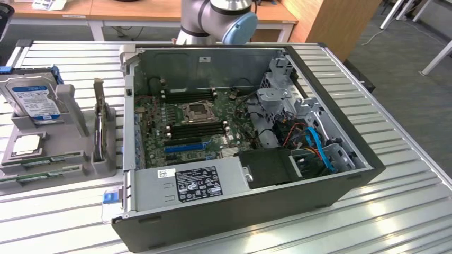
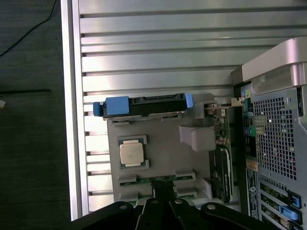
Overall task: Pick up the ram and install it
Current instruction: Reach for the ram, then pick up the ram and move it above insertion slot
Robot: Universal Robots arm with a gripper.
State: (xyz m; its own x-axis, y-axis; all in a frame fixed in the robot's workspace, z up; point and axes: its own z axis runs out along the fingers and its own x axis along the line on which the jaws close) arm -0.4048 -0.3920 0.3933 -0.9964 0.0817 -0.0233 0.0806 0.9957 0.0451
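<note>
- The ram point(image 1: 50, 158) point(image 2: 158, 178), a long, thin green circuit-board stick, sat in a slot at the edge of a grey plastic holder tray point(image 1: 71, 170), with a similar stick beside it.
- The black gripper point(image 2: 163, 190) hung above the ram, fingers clenched together and grasping nothing.
- The tray also held a square silver processor chip point(image 1: 27, 144), a blue-labelled hard drive point(image 1: 32, 100) and an upright dark expansion card point(image 1: 102, 127).
- An open black computer case point(image 1: 339, 185) stood just beside the tray, on the exterior view's right, with its green motherboard point(image 1: 190, 127) exposed.
- Everything rested on a ribbed metal table point(image 1: 395, 211); wooden desks point(image 1: 141, 8) and dark carpet point(image 1: 416, 106) lay beyond.
</note>
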